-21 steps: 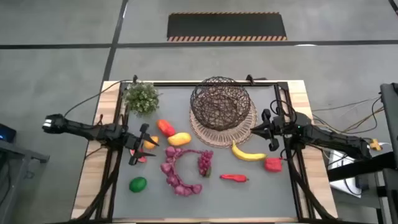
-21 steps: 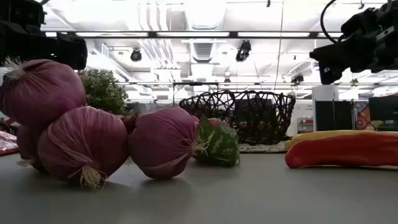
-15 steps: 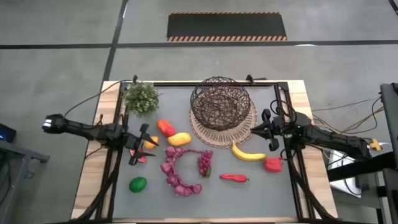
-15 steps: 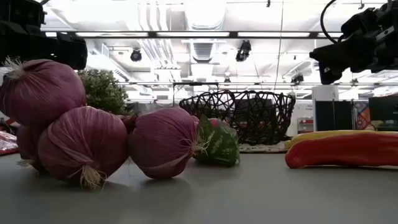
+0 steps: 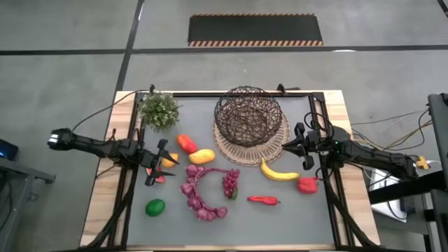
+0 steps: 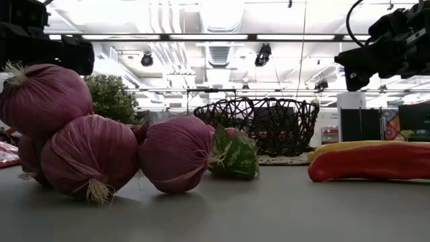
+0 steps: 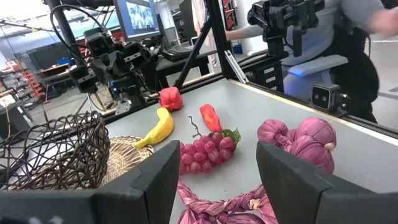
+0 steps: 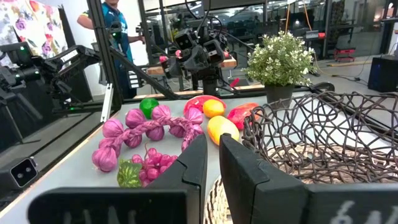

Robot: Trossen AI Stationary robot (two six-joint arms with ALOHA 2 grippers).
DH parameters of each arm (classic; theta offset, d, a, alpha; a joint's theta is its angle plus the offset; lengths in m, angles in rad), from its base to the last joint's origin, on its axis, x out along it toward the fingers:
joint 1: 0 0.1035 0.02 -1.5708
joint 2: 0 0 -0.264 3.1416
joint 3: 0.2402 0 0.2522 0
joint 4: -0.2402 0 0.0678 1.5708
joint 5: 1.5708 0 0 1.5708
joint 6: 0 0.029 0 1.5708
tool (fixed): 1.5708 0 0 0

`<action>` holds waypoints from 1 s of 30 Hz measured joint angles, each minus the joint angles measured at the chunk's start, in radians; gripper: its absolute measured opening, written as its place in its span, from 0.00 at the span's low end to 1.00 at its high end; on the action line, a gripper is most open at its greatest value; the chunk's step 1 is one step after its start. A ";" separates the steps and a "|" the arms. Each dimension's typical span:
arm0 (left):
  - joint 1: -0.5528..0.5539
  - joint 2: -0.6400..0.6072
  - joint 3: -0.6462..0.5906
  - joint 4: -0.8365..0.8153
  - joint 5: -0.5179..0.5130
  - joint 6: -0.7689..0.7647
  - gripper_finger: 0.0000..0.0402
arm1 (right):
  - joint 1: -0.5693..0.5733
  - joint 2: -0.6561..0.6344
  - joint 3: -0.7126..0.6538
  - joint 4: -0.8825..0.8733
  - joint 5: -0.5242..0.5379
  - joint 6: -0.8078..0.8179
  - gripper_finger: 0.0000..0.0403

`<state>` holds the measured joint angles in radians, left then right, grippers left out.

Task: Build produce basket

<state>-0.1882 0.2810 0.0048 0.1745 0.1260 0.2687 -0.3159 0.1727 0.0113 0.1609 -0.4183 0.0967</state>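
Basket [image 5: 248, 115]: upper centre of the table, on a woven mat [image 5: 269, 148], empty, so reachable from both sides. Produce [image 5: 206, 189]: scattered below it, unsorted. Left gripper [image 5: 159, 162]: centre-left, jaws parted, empty, over the orange [image 5: 170, 159]. Right gripper [image 5: 297, 142]: centre-right, closed, empty, waiting.

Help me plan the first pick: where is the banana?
In the high view the banana lies right of centre, just in front of the woven mat under the basket, beside a red pepper.
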 joint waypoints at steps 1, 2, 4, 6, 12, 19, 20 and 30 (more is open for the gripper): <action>0.000 0.000 0.000 0.000 0.000 0.000 0.49 | 0.000 0.000 0.000 0.000 0.000 0.000 0.08; 0.000 0.000 0.000 0.000 0.000 0.000 0.49 | 0.000 0.000 0.000 0.000 0.000 0.000 0.08; 0.000 0.000 0.000 0.000 0.000 0.000 0.49 | 0.000 0.000 0.000 0.000 0.000 0.000 0.08; 0.000 0.000 0.000 0.000 0.000 0.000 0.49 | 0.000 0.000 0.000 0.000 0.000 0.000 0.08; 0.000 0.000 0.000 0.000 0.000 0.000 0.49 | 0.000 0.000 0.000 0.000 0.000 0.000 0.08; 0.000 0.000 0.000 0.000 0.000 0.000 0.49 | 0.000 0.000 0.000 0.000 0.000 0.000 0.08; 0.000 0.000 0.000 0.000 0.000 0.000 0.49 | 0.000 0.000 0.000 0.000 0.000 0.000 0.08; 0.000 0.000 0.000 0.000 0.000 0.000 0.49 | 0.000 0.000 0.000 0.000 0.000 0.000 0.08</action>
<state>-0.1882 0.2810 0.0048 0.1749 0.1257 0.2684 -0.3158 0.1727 0.0113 0.1610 -0.4183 0.0967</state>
